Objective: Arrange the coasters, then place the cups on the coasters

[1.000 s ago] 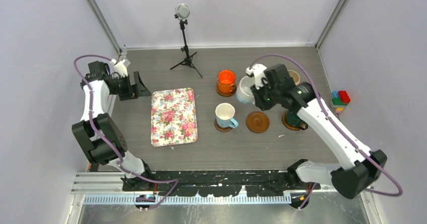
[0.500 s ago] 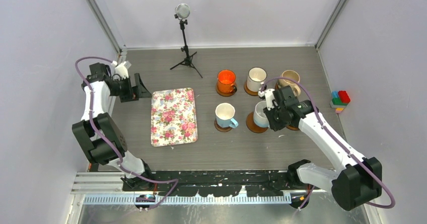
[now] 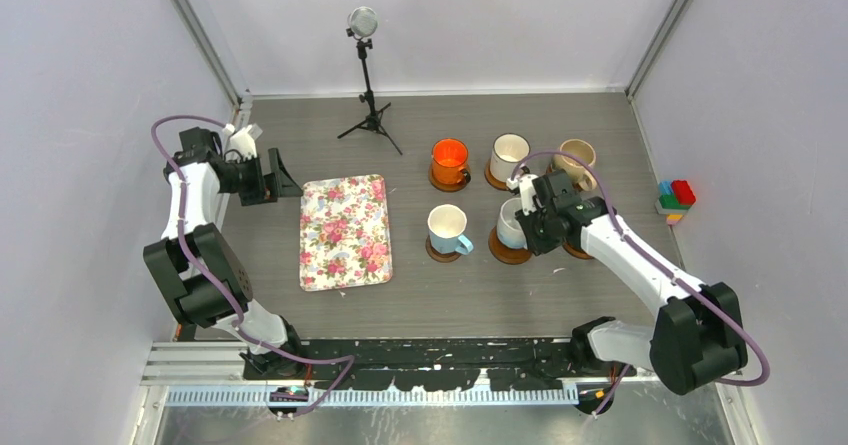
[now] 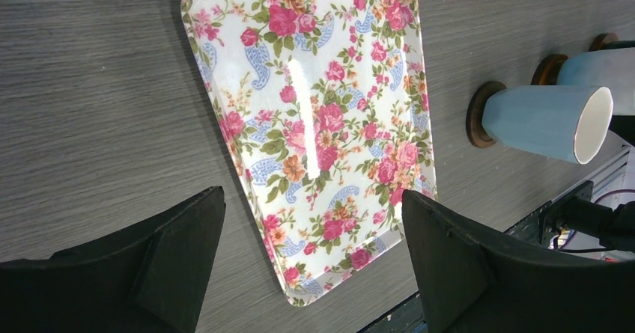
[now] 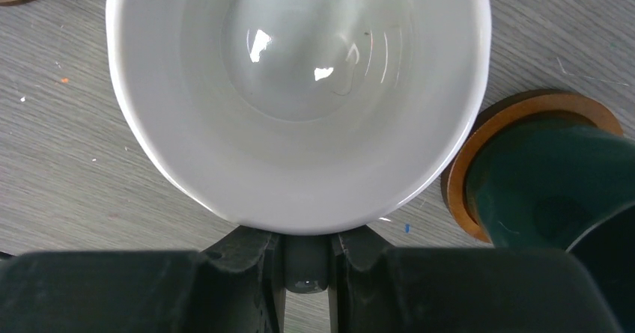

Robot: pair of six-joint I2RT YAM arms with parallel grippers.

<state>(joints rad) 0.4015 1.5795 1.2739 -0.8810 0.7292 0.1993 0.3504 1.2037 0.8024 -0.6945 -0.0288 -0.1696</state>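
Over by the left wall the left gripper (image 3: 275,177) hangs above the table with its black fingers spread wide and nothing between them. Just to its right the floral tray (image 3: 345,230) lies flat on the grey tabletop, and behind that a microphone stand (image 3: 366,75) rises near the back wall. Past the tray come two mugs, one behind the other. The orange mug (image 3: 449,157) stands upright on the back coaster (image 3: 438,181), and the light blue mug (image 3: 446,225) stands upright on the front coaster (image 3: 436,253). Next in the back row is the white mug with the dark rim (image 3: 509,152). In front of it the right gripper (image 5: 307,254) has its fingers pressed together on what looks like the handle of the pale mug (image 5: 299,101). It holds that mug mouth up, right over the middle coaster (image 3: 508,253). I can't tell whether the mug's base is resting on the wood or just above it. The beige mug (image 3: 577,153) is at the back right. From above, the right arm covers the dark green mug (image 5: 554,191), but the wrist camera shows it on its own wooden coaster (image 5: 517,120), just beside the pale one. A few toy blocks (image 3: 677,200) sit by the right wall.
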